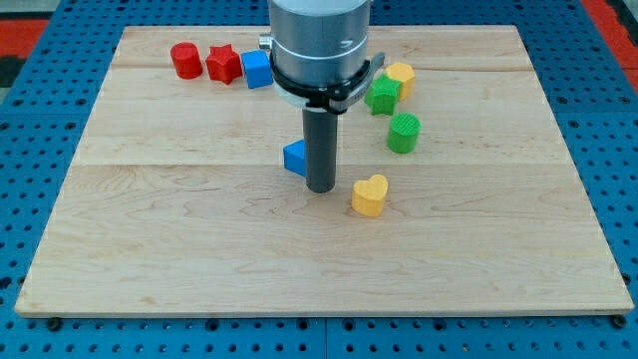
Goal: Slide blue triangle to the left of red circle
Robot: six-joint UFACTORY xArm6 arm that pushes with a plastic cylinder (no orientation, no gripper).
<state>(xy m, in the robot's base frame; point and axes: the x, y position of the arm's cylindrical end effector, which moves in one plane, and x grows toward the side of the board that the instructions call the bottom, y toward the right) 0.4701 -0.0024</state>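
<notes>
Tip: my tip (pixel 320 188) rests mid-board, no jaws, grasping nothing.
Blue triangle (pixel 294 157): touching the rod's left.
Red circle (pixel 184 60): top-left corner.

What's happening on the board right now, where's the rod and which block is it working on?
My tip sits right beside the blue triangle, on its right side, near the middle of the wooden board. The red circle is far off at the view's top left, with a red star and a blue cube lined up to its right. So the triangle is not yet left of the circle.
</notes>
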